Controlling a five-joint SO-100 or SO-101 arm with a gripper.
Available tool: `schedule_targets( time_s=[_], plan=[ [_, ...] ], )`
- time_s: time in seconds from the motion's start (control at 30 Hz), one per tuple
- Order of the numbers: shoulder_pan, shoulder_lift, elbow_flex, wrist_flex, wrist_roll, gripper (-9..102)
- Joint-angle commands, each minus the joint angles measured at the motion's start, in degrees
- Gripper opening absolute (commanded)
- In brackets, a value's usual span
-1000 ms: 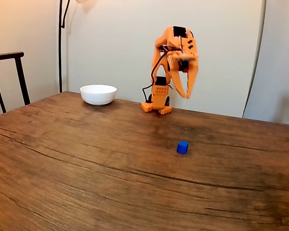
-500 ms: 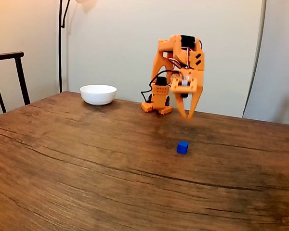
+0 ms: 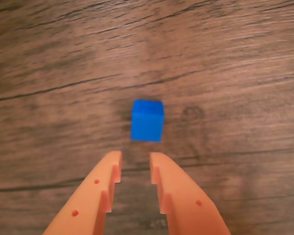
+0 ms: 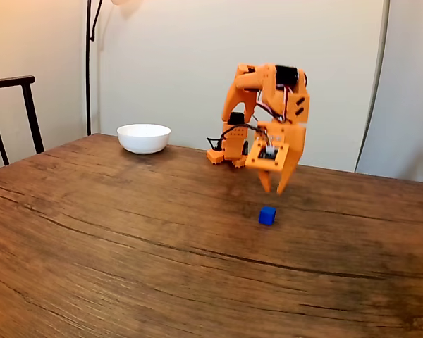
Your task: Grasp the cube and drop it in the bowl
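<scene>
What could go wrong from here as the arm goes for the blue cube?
The pincer hangs above the cube with a gap that is still narrower than it, so a fingertip may land on top or knock it away. The cube also sits slightly skewed to the fingers. The bowl is far across the table, so a weak grip could drop it.

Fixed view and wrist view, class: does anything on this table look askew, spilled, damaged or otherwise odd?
Nothing stands out. The cube sits flat on the wooden table, intact, with the tool open above it. The bowl stands upright near the far edge, nothing spilled around it. The dark lines in the wood look like grain, not damage.
</scene>
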Motion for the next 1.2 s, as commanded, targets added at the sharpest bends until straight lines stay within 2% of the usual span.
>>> schedule_targets(
  time_s=[0.0, 0.13, 0.23, 0.57, 1.17],
  plan=[
    [-0.4, -1.8, -4.7, 0.4, -0.4, 13],
    [-0.4, -3.4, -5.4, 0.4, -0.4, 29],
    [-0.4, -3.6, -5.4, 2.0, -1.8, 35],
    [-2.8, -4.2, -5.0, 3.2, -3.8, 42],
    [-5.3, -12.1, -8.0, -1.3, -7.0, 42]
  ],
)
